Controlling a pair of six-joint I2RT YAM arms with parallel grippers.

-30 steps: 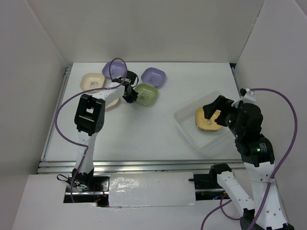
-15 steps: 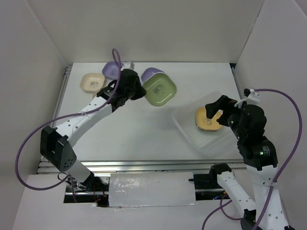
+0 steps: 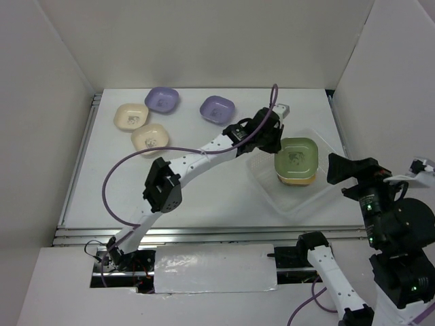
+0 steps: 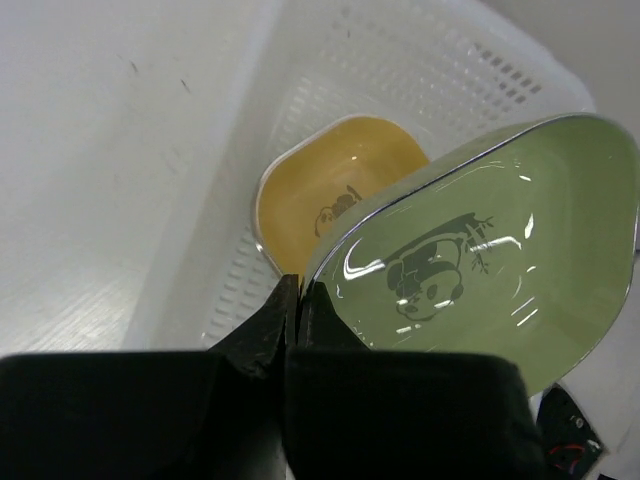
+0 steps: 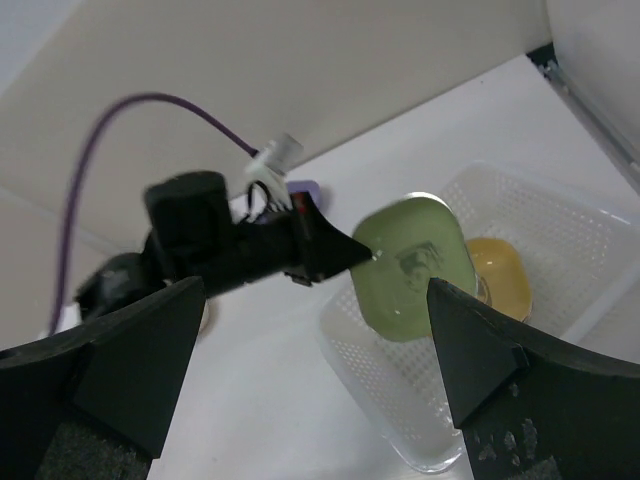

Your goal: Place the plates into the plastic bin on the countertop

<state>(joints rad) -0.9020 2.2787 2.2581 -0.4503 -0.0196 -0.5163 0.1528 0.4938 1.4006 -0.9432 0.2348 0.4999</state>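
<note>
Left gripper (image 4: 298,300) pinching glossy green rounded-square plate (image 4: 480,270), yellow plate (image 4: 330,190) below in perforated clear bin (image 4: 400,60), right gripper (image 5: 315,330) jaws wide

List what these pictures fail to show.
- Top view: the green plate covers most of the yellow plate in the plastic bin.
- All views: whether the green plate touches the yellow plate; overlap hides it.
- Top view: marks on the purple plates and cream plates, too small.
- Left wrist view: the left pincer blocks the green plate's near rim.

Green plate (image 3: 297,156) hovers over the yellow plate (image 4: 320,190) inside the clear bin (image 3: 285,204) (four other plates (image 3: 162,100) lie on countertop (image 3: 204,190)).
</note>
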